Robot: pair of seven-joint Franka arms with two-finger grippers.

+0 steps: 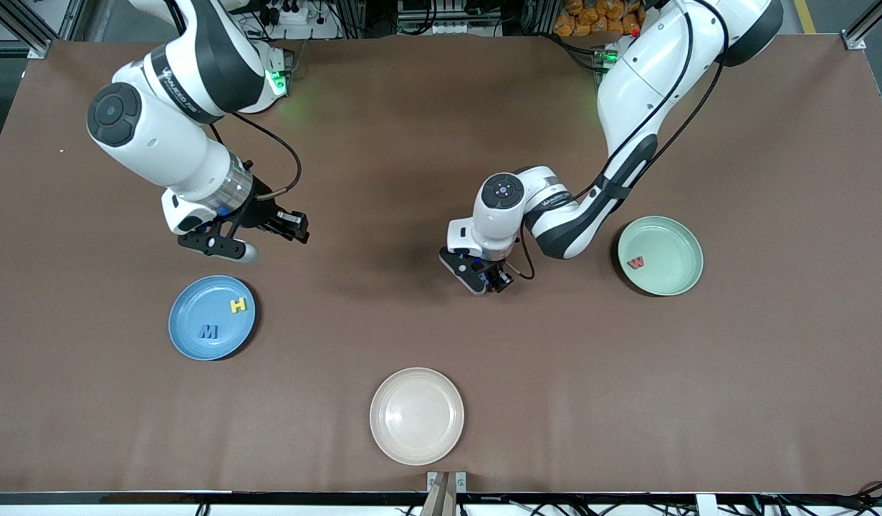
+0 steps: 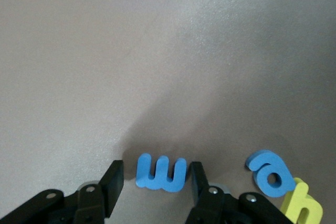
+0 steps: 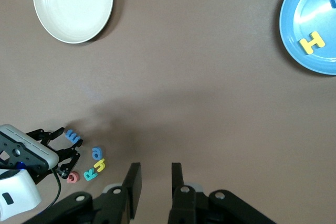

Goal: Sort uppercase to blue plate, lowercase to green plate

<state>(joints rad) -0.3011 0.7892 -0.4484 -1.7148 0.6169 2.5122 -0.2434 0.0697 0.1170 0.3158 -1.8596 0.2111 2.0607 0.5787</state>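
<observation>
Down at the desk, my left jaws stood released around a small flat sky-blue foam letter with three rounded strokes (image 2: pixel 160 173). One finger (image 2: pixel 195 182) was just beside the letter's edge and the other stood a little apart from it, so nothing was gripped. That letter lay flat on the brown desk (image 1: pixel 383 150), roughly midway between the two coloured plates and farther from the front camera than the round cream-white plate (image 1: pixel 417 416). Just beside it lay a rounded blue lowercase letter (image 2: pixel 270 174), touching a yellow lowercase h (image 2: pixel 302 211). My right wrist camera also showed a teal-green capital R (image 3: pixel 90 174) and a small red rounded letter (image 3: pixel 73 177) in that same cluster. From the front, my left arm hid the whole group. My right jaws were partly open on nothing. They waited over bare desk toward the right arm's end, clear of the edge of the round medium-blue plate (image 1: pixel 190 337) that lies farther from the front camera. On that plate lay a dark blue capital M (image 1: pixel 208 331) and a yellow capital H (image 1: pixel 238 305), apart from each other. At the left arm's end, the round pale mint-green plate with a raised rim (image 1: pixel 673 251) held a small red lowercase w (image 1: pixel 635 263), lying flat.
</observation>
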